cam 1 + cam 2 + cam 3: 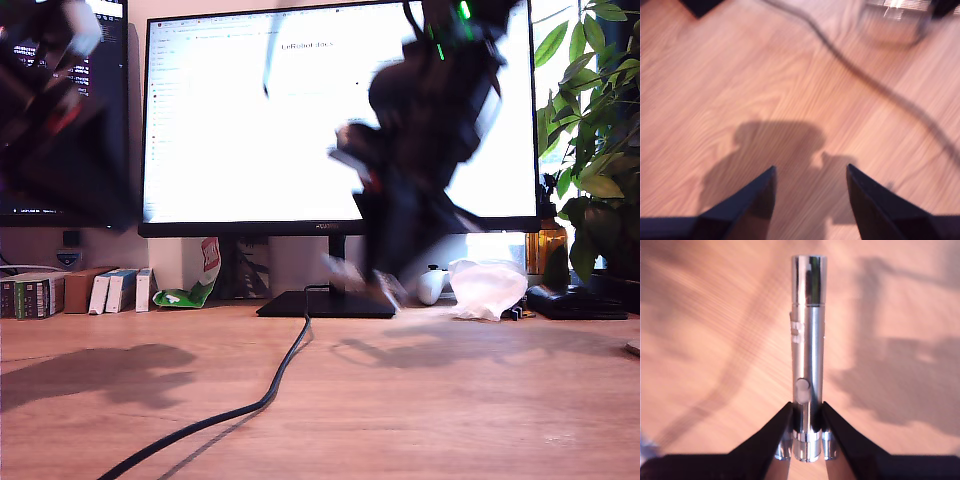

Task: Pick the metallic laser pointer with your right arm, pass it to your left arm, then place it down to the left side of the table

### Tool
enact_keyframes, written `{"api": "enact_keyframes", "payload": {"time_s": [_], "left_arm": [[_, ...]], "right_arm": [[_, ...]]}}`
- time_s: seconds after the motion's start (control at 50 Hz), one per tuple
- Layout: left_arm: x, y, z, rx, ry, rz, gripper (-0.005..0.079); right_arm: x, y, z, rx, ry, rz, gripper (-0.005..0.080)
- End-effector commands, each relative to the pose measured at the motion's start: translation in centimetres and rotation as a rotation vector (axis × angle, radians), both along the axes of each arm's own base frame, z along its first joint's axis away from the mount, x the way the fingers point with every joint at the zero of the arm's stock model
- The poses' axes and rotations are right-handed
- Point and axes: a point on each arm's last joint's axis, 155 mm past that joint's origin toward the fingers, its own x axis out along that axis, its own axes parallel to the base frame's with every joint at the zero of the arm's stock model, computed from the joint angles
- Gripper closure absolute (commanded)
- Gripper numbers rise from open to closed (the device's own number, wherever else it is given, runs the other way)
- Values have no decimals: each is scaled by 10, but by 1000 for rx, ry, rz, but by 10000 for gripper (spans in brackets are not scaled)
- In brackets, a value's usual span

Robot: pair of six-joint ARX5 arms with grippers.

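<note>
In the exterior view one arm [420, 160] hangs in front of the big monitor [250, 120], so smeared by motion that its gripper cannot be made out there, and a second dark arm [55, 110] sits blurred at that view's left; which one carries what I cannot settle from this view alone. A black cable [270, 390] snakes across the table [450, 410] toward the camera, and a crumpled clear bag [487, 288] lies by the monitor foot. From the first wrist view, my first gripper [810, 172] has its two pointed fingers spread wide with nothing between them, only bare wood, a shadow and the cable [875, 82] running past beyond. From the second wrist view, my second gripper [806, 412] is clamped on the pointer [808, 340], gripping it low near its ringed base so most of the silver barrel sticks out ahead, held well above the wood. That is where I see the risk: the hold is near one end on a smooth round shaft, and the blur suggests fast travel, so the pointer could twist or slide in the fingers. For a handover the open gripper has to close on the free barrel; if it comes in off-line it may knock the tip sideways and lever it loose. A release before the other fingers bite would probably send it rolling, and the cable below could catch it.
</note>
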Motion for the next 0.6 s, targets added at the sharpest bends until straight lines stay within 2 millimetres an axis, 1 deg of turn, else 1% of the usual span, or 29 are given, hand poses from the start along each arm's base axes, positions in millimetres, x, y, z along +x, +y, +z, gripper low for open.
{"api": "enact_keyframes", "payload": {"time_s": [0.0,0.08,0.16,0.22,0.28,0.3,0.32,0.42,0.58], "left_arm": [[8,-7,24,-128,14,28,343],[12,-17,52,-278,15,8,343],[13,-24,81,-418,20,-24,343],[14,-24,100,-500,18,-43,343],[16,-20,118,-565,9,-52,343],[17,-18,122,-572,-14,-63,343],[17,-17,127,-603,13,-54,343],[20,-8,146,-668,3,-58,343],[19,-5,169,-732,-24,-80,343]], "right_arm": [[1,11,28,50,-50,30,763],[5,19,58,101,-100,48,763],[5,24,84,146,-139,66,763],[4,29,105,191,-168,79,763],[1,35,124,245,-195,95,763],[0,37,131,262,-204,101,763],[-1,38,137,280,-211,107,763],[-8,49,168,358,-259,144,763],[-22,74,210,471,-323,222,763]]}}
